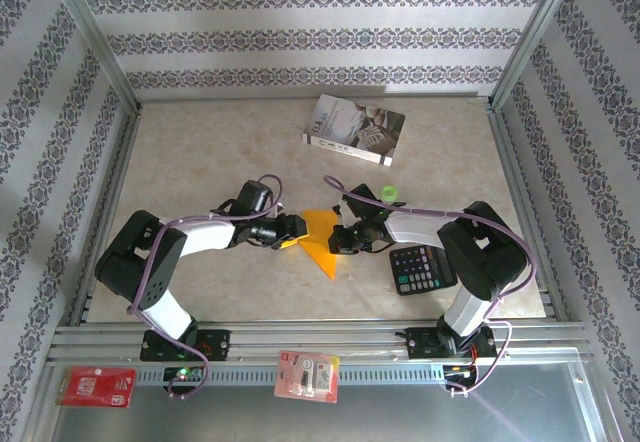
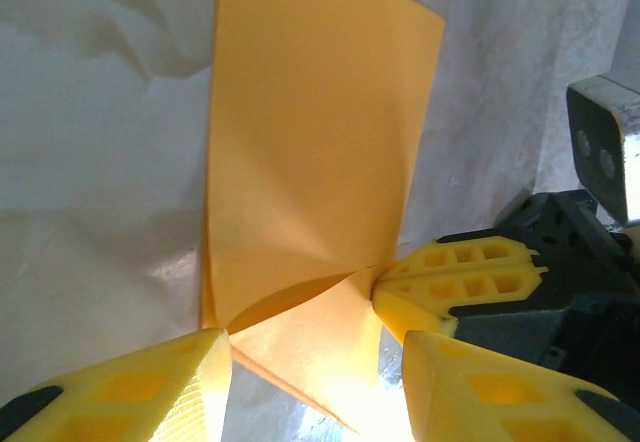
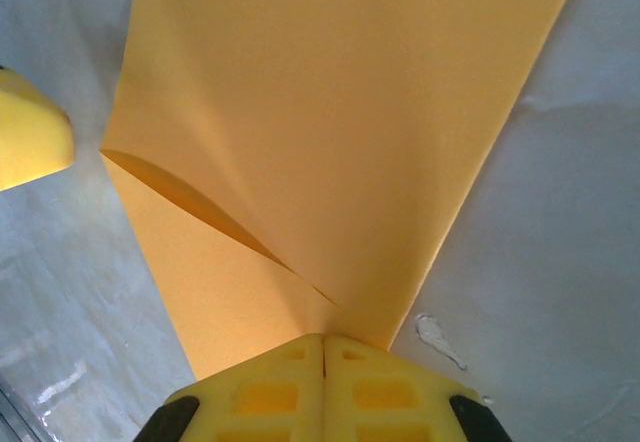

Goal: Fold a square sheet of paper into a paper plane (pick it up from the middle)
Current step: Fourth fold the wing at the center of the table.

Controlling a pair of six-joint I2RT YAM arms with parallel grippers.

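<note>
Between the two arms, near the middle of the desk point(image 1: 200, 162), the square sheet of paper point(image 1: 320, 234) is held, already partly folded. One layer is doubled over another, and a curved loop is seen at the fold in both wrist views. The right fingers point(image 3: 290, 397) are closed tight on the paper's edge, with the sheet pinched between them, presumably so that the folded layers are anchored and cannot slide apart. The left fingers point(image 2: 130, 392) stand apart, one to each side of the sheet's near end. Nothing is clamped by them, though the tip of one appears to touch the paper's edge. That stance is judged to suit a release or a fresh grip, the hold being entrusted to the right side. The sheet rests on the desk. No dart shape is formed yet, so an early fold is judged to be in hand. The grey-white book point(image 1: 355, 130) and the black calculator point(image 1: 422, 267) lie well apart from the paper, clear of the work.
</note>
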